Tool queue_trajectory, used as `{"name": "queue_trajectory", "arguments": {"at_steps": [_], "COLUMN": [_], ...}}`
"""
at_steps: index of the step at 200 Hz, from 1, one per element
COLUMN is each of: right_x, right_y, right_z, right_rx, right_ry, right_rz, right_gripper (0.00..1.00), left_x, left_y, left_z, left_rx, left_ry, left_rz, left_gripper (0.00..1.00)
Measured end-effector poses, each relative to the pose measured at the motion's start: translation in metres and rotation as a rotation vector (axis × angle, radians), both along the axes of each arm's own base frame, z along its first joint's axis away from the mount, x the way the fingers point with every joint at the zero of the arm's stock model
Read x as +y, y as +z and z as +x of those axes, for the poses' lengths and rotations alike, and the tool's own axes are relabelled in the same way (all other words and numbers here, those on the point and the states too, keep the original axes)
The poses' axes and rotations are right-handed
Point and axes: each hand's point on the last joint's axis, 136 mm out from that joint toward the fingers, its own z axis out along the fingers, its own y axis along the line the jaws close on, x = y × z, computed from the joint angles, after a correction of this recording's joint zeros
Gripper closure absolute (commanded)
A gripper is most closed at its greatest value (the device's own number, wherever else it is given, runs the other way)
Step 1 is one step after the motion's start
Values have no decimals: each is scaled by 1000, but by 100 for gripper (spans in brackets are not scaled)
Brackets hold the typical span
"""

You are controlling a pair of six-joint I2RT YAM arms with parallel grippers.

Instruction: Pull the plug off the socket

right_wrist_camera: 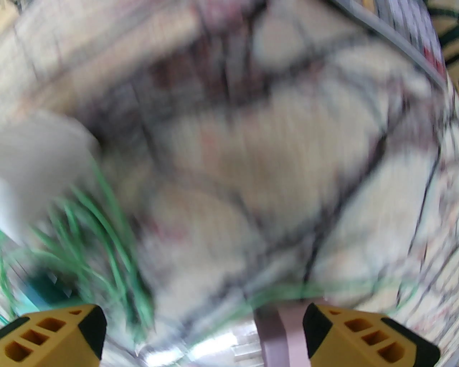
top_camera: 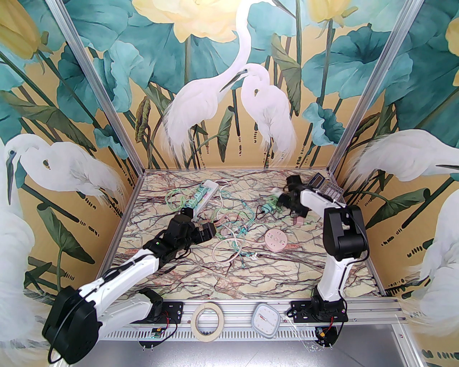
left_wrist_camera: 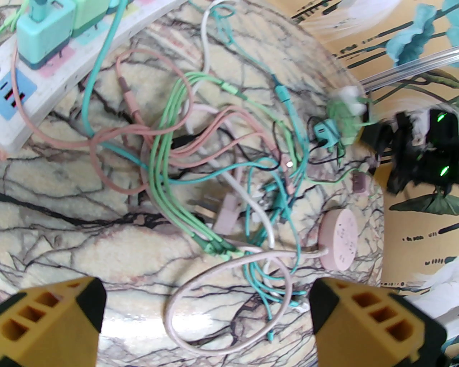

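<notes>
Walls painted with white herons and lotus leaves close in a marble-patterned counter [top_camera: 200,276]. A white power strip [top_camera: 205,193] lies towards the far left. The left wrist view shows a teal plug [left_wrist_camera: 42,37] seated in it, with a green plug [left_wrist_camera: 89,16] just beside. A tangle of green, teal and pink cables [left_wrist_camera: 200,168] spreads from the strip across the middle, near a round pink socket [top_camera: 275,239].

The left claw [top_camera: 209,230] hangs on the near side of the strip, fingers spread wide with nothing between them. The right claw [top_camera: 282,200] sits low at the far right, close to a small teal adapter [top_camera: 268,208]. Its fingers also stand apart. Its own view is badly blurred, showing a pink piece [right_wrist_camera: 278,337] near one finger but not clamped. A calculator [top_camera: 328,188] rests in the far right corner.
</notes>
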Motion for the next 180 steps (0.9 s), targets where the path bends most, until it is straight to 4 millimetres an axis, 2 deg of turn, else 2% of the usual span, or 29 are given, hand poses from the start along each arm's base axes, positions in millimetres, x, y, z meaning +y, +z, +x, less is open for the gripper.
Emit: {"name": "queue_trajectory", "arguments": {"at_steps": [37,50,62,77,98,119,133,146,164,180], "right_x": [4,4,10,21,51,88,108,118,122,125], "right_y": [1,8,23,49,88,116,121,116,102,91], "right_z": [-44,-58,-64,-61,-55,-55,-60,-64,-66,-65], "right_rx": [39,28,-16,-102,-246,-378,-437,-465,-479,-482], "right_ry": [23,29,49,85,181,290,347,378,391,401], "right_rz": [14,13,23,37,62,99,128,149,167,179], "right_gripper": [1,1,1,1,1,1,1,1,1,1], "left_x": [-6,-6,-6,-2,9,27,48,74,112,132], "left_y": [3,4,4,6,8,11,14,13,6,-6], "left_z": [2,2,2,3,7,16,26,38,52,58], "left_rx": [-16,-18,-21,-33,-59,-80,-90,-80,-44,-2], "left_ry": [-20,-21,-19,-6,36,105,174,260,374,425], "left_rz": [-27,-27,-25,-12,35,99,130,148,171,185], "left_gripper": [0,0,0,0,0,1,3,4,7,8]}}
